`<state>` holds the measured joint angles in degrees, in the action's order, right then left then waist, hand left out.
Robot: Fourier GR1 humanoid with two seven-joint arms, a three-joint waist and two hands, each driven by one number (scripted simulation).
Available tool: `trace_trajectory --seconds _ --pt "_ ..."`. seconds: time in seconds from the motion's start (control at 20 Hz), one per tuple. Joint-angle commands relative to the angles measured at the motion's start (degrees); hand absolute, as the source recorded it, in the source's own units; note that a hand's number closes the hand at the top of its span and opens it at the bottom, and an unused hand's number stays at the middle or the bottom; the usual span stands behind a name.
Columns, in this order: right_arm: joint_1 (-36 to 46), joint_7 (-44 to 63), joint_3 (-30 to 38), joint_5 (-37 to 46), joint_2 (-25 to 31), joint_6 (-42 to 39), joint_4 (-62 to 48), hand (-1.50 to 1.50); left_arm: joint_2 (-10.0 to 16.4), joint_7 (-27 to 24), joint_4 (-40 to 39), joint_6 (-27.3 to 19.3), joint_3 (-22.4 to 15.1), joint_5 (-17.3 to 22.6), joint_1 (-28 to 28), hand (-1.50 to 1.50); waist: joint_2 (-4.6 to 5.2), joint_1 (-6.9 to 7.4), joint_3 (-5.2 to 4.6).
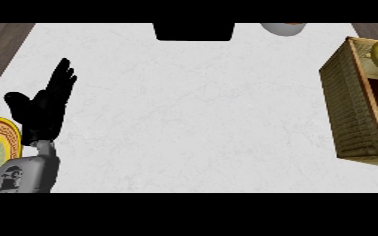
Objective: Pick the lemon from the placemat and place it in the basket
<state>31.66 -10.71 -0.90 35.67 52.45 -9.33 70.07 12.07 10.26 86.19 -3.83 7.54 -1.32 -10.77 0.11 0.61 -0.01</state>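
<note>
A: Where is the lemon at this moment?

B: I cannot say it for sure; at the far inner corner of the basket [347,100], right at the view's edge, a small yellow-green patch [374,53] shows; it may be the lemon, but too little of it is visible.

A: And the placemat?

B: Well to the left of the basket, at the far edge of the surface [192,120], lies a dark flat rectangle [193,31]; I judge it is the placemat; nothing yellow lies on the part that shows; between it and the basket there is a pale round thing [283,28], cut by the edge.

A: What do the hands do?

B: The left hand [46,105] is at the side opposite the basket, well apart from it; its fingers are straight and point upward; it grasps nothing, it rests; just beside it a plate [6,140] with a yellow rim is partly hidden; the right hand does not show at all.

A: So which step is it?

B: In my judgement the placing is done or nearly done, if the patch is indeed the lemon; the next move then calls only for hands held away from the basket; if it is not the lemon, the fruit must first be found.
</note>
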Motion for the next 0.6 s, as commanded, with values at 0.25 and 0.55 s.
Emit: trace_trajectory --seconds 0.25,0.55 --pt "-2.44 -0.40 3.85 4.88 -2.18 -0.90 3.30 1.50 -0.90 -3.76 -0.57 -0.06 0.69 -0.92 2.29 0.00 -0.18 -0.69 -0.01" --pt "0.74 -4.94 2.49 11.95 -6.35 4.18 -7.45 1.50 -1.47 -1.21 0.75 0.62 0.03 -0.41 1.55 0.00 -0.11 -0.27 0.00"
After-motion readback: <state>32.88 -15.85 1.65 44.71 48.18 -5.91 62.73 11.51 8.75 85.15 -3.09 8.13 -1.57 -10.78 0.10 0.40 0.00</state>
